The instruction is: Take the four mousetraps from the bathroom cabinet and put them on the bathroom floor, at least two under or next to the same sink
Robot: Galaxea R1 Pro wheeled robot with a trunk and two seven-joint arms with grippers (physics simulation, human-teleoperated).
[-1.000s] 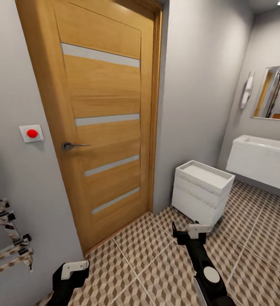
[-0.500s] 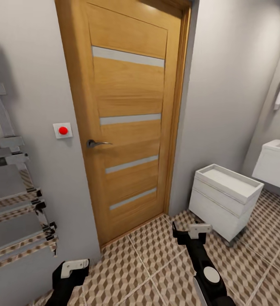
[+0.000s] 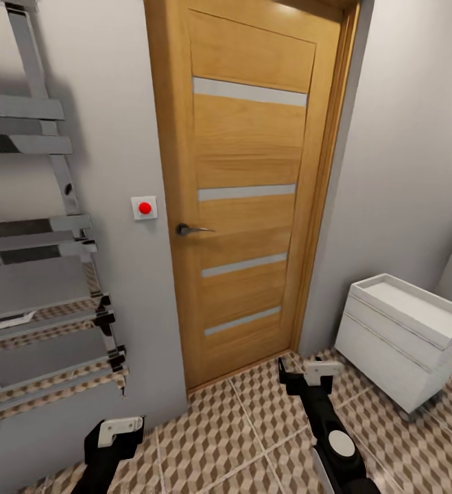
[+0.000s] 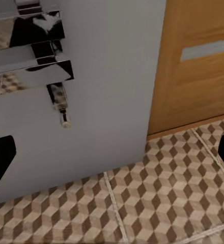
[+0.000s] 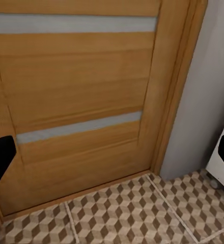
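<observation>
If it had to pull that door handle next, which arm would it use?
Probably the left. The door handle sits at the wooden door's left edge, nearer the left pincer. The right pincer is farther right, toward the white drawer unit.

The light is soft and even, quite bright, without hard glare. The wooden door (image 3: 250,185) has a pale shine near its top, so the light seems to come from above. To the left of the door, the chrome towel rail (image 3: 44,233) throws a grey, blurred shadow on the wall and mirrors the tiled floor (image 3: 253,425). All pictures are slightly soft. Near the door's top the lines lean, a wide-lens distortion.
</observation>
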